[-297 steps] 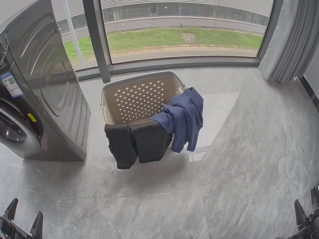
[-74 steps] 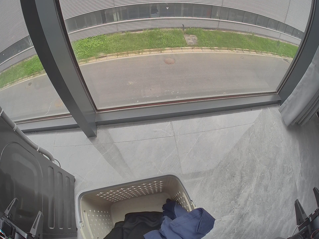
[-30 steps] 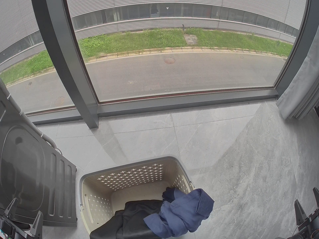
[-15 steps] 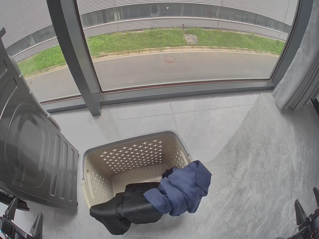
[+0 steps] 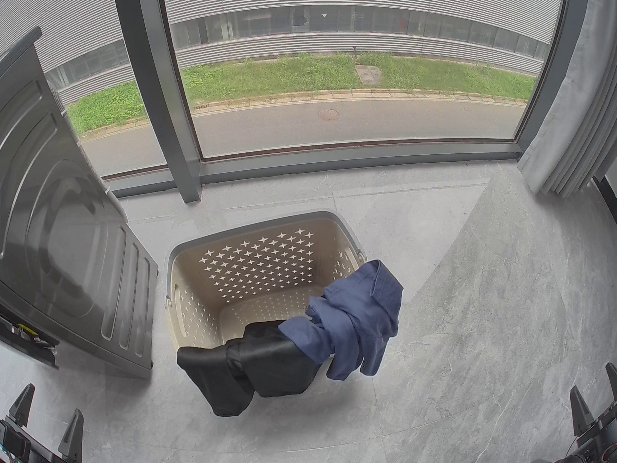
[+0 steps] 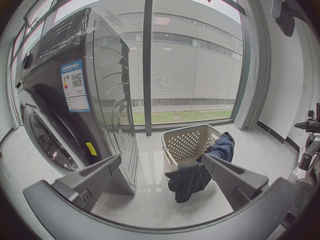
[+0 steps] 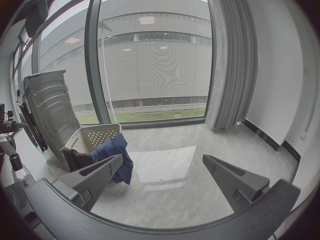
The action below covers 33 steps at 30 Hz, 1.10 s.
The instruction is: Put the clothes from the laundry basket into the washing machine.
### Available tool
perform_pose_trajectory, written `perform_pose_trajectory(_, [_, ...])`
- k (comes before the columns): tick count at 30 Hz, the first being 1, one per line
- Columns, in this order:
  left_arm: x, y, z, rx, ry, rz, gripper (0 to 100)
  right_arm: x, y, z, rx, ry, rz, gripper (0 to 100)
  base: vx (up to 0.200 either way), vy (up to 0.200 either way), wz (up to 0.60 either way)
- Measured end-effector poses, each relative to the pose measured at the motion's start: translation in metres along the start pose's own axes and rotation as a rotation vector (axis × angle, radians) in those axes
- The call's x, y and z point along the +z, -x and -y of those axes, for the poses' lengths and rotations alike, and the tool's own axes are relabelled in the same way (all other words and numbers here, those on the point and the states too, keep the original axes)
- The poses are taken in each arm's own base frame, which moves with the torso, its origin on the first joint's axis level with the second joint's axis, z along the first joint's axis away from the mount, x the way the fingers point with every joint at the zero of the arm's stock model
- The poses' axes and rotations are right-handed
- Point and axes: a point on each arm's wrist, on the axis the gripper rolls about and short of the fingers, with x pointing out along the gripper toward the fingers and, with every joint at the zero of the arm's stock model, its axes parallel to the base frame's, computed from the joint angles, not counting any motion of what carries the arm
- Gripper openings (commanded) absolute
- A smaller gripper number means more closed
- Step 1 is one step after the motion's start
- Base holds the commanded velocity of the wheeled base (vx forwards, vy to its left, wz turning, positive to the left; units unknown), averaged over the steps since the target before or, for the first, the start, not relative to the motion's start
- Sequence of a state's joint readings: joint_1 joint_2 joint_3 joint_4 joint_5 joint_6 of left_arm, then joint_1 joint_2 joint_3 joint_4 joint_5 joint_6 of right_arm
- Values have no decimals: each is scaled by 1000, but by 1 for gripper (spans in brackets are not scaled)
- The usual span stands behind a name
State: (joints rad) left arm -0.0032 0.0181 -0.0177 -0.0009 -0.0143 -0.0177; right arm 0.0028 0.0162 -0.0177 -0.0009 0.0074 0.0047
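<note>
Step, as judged: approach, nothing grasped yet.
- Beige perforated plastic laundry basket (image 5: 172, 258): black garment (image 5: 257, 368) and blue garment (image 5: 357, 313) draped over near rim.
- Grey washing machine (image 5: 64, 239): left.
- Left gripper (image 6: 161, 160), right gripper (image 7: 162, 159): fingers spread, empty.
- Next: reach in and pinch one garment.

The left gripper (image 5: 46, 419) sits low at the near left, its two dark pointed fingers spread wide and pointing forward. The right gripper (image 5: 592, 399) sits low at the near right, well apart from the left, its fingers likewise spread wide and pointing forward.
</note>
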Motion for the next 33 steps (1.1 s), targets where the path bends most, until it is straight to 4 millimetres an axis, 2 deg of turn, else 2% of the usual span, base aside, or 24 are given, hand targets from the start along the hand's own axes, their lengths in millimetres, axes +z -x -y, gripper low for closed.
perform_pose_trajectory(4, [0,0,0,1,0,1,100,0,0,0,0,0,0,100,-200,0,0])
perform_pose_trajectory(19, [0,0,0,-1,0,0,100,0,0,0,0,0,0,100,0,0,0])
perform_pose_trajectory(33, [0,0,0,0,0,1,100,0,0,0,0,0,0,100,0,200,0])
